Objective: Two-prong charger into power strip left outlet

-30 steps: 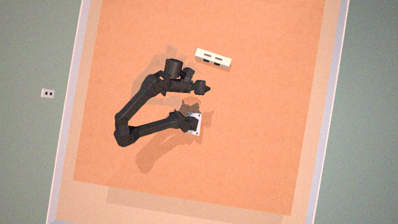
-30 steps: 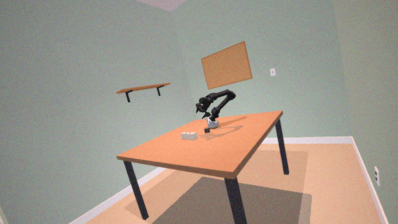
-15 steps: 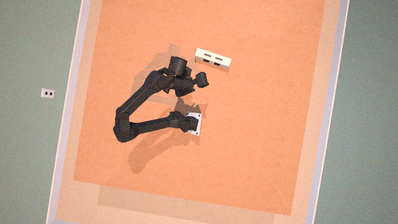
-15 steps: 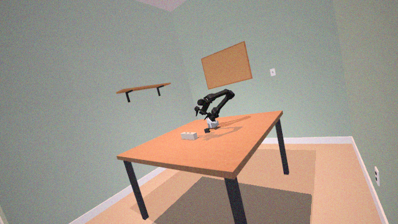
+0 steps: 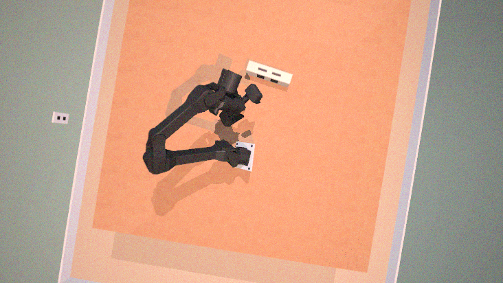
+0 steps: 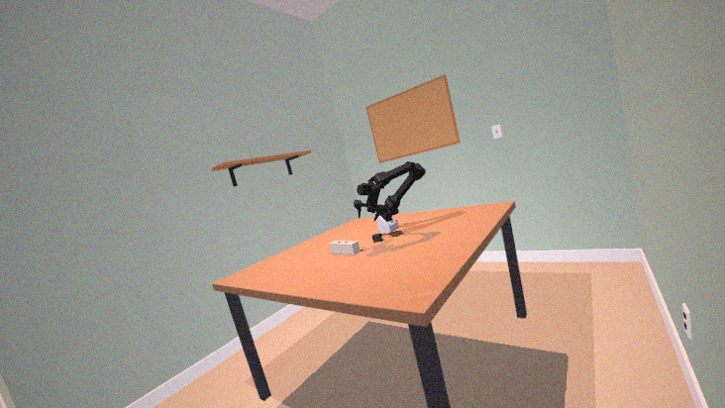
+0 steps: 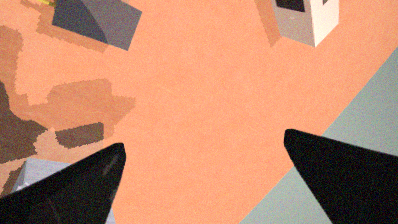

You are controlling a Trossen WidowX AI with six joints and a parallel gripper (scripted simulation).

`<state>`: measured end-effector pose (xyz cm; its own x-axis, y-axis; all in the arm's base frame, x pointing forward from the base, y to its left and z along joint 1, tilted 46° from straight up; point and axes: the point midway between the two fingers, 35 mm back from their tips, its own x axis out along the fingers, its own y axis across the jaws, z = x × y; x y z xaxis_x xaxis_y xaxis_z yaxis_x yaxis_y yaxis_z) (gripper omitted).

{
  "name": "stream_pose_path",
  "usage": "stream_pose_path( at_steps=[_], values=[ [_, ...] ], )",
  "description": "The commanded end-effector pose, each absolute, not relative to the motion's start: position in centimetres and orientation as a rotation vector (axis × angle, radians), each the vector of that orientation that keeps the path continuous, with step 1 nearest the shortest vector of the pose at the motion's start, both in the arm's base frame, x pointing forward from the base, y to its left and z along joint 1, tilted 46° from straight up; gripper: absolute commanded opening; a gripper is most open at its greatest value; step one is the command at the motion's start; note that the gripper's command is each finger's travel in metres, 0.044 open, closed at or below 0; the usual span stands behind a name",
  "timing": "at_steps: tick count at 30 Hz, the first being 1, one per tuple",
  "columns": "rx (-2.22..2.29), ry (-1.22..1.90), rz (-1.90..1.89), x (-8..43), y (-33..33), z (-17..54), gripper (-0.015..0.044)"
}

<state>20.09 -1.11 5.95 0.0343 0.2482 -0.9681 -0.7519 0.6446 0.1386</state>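
"Charger (image 6: 376, 237) (image 7: 95, 22) first, but where do we see it?"

"On the table (image 5: 317, 140) (image 6: 329, 283) (image 7: 210, 75). From our pincer (image 5: 244, 110) (image 6: 367, 217) (image 7: 205, 143), it lies between ten and eleven o'clock in the wrist view. We can't pick it out from above."

"Do we hold anything?"

"No. Our two fingers stand wide apart, with nothing between them."

"Which way does it lie?"

"Its top is cut off in the wrist view, so we can't see all of it. We see a bit of yellow by its far end, and we think that is the prongs. So its long way seems to go from ten to four o'clock."

"And the strip (image 5: 269, 73) (image 6: 344, 248) (image 7: 326, 25)?"

"Between one and two o'clock in that same view, well apart from the charger."

"What should we do next?"

"Slide over to the charger and turn, so one finger goes down each long side. If we grab it crooked, the prongs may not go in straight."
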Motion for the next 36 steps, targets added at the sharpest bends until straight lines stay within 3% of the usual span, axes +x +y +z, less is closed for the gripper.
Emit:
stream_pose_path(
  at_steps=[1, 36],
  values=[
    [-0.513, 1.282, 0.902, 20.3, -0.6, 5.9, 0.0440],
    [-0.830, 0.634, 1.584, 21.0, 4.3, 5.2, 0.0440]
  ],
)
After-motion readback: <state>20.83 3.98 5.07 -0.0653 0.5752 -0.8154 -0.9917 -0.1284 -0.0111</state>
